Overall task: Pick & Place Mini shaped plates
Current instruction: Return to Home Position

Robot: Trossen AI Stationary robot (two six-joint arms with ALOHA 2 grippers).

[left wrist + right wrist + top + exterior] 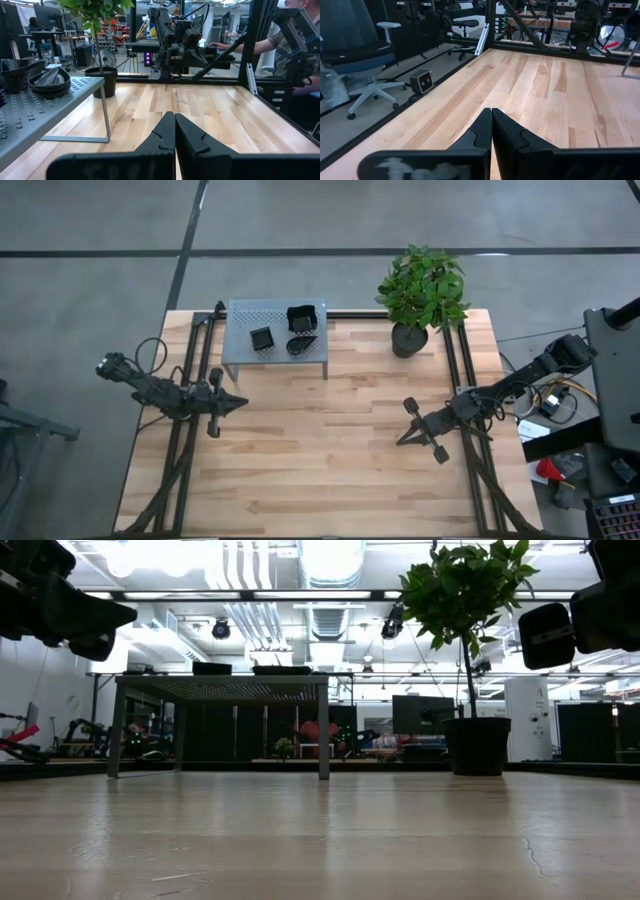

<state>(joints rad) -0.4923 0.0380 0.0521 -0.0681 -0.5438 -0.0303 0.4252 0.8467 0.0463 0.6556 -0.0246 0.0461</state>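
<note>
The mini shaped plates sit on top of a grey perforated stand at the table's far side. They are a square stack, a single small square one and a leaf-shaped stack. In the left wrist view the leaf-shaped stack and the square stack show on the stand's top. My left gripper hovers shut near the table's left edge, in front of the stand, fingertips together. My right gripper hovers shut at the right side, fingertips together, pointing toward the near left. Neither holds anything.
A potted plant stands at the far right, beside the stand. Bare wooden tabletop lies between the two arms. A small camera sits at the table's near edge. A person sits beyond the table's right side.
</note>
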